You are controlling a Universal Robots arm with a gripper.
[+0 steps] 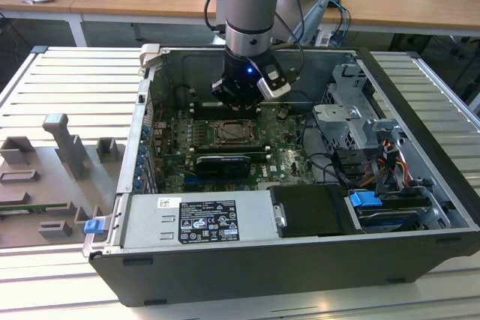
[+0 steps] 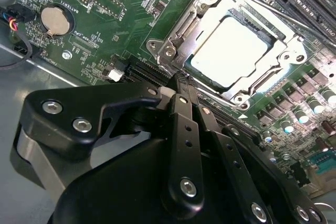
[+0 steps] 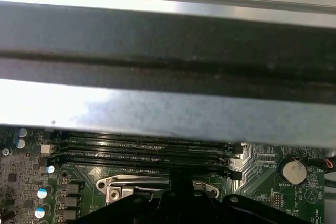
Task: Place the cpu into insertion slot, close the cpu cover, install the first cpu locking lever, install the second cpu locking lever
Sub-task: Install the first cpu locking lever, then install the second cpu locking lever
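arm pose: the arm reaches straight down into an open computer case (image 1: 300,260), its pincer (image 2: 181,85) low at one edge of the insertion slot (image 1: 235,133).
pincer: fingers pressed together, tips meeting, gripping nothing visible.
cpu: second wrist view shows the cpu (image 2: 231,53) lying flat in the slot, the cpu cover (image 2: 286,59) closed around it.
first wrist view: long black memory slots (image 3: 142,150) under the grey case wall (image 3: 168,114).
around: a coin battery (image 2: 55,20), cables (image 1: 330,162), slatted tabletop (image 1: 67,84).
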